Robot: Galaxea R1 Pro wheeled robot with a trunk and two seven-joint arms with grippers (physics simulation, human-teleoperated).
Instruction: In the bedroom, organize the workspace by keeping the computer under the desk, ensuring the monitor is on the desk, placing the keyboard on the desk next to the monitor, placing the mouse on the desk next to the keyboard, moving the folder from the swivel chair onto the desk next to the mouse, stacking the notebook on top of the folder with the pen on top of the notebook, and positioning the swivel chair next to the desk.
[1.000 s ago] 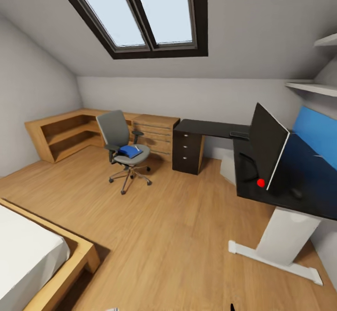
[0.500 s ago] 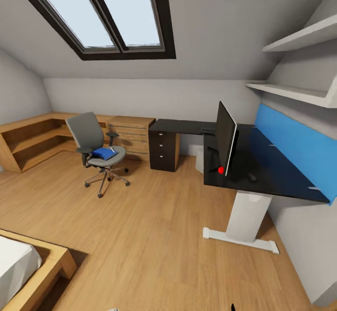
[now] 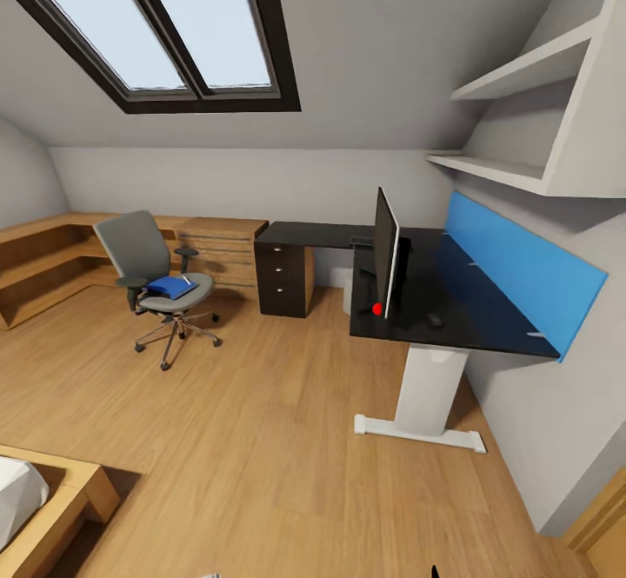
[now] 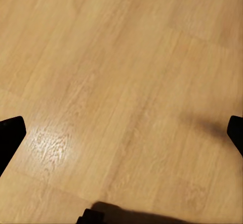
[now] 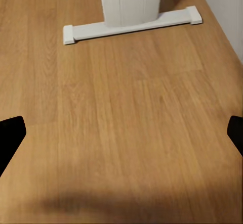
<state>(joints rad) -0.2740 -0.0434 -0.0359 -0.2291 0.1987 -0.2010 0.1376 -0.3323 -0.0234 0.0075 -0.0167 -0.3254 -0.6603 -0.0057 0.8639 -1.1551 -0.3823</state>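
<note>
— How stood the grippers?
— Both the left gripper [image 4: 121, 133] and the right gripper [image 5: 121, 133] gaped wide over wooden floor [image 3: 261, 439].
— And farther off?
— The folder [image 3: 169, 286] lay on the swivel chair [image 3: 156, 287], far left; the monitor [image 3: 385, 252] stood on the desk [image 3: 452, 317], right.

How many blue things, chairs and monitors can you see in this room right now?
Blue things: 2, the folder and the wall panel
Chairs: 1, the chair
Monitors: 1, the monitor
Total: 4
</note>
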